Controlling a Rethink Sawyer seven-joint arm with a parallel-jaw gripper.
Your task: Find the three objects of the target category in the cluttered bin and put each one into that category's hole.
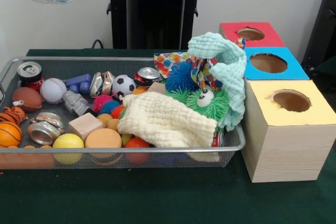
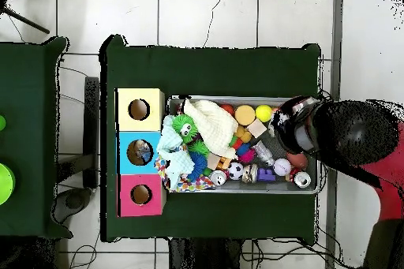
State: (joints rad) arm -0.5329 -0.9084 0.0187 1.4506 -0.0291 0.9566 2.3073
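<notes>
Cloths and balls crowd the bin.

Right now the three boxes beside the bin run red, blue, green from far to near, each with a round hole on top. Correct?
Not quite. The nearest box is yellow, not green. The front view shows it, and the overhead view agrees. The rest holds: red box farthest, blue box in the middle, each with a round hole on top, beside the wire-mesh bin.
</notes>
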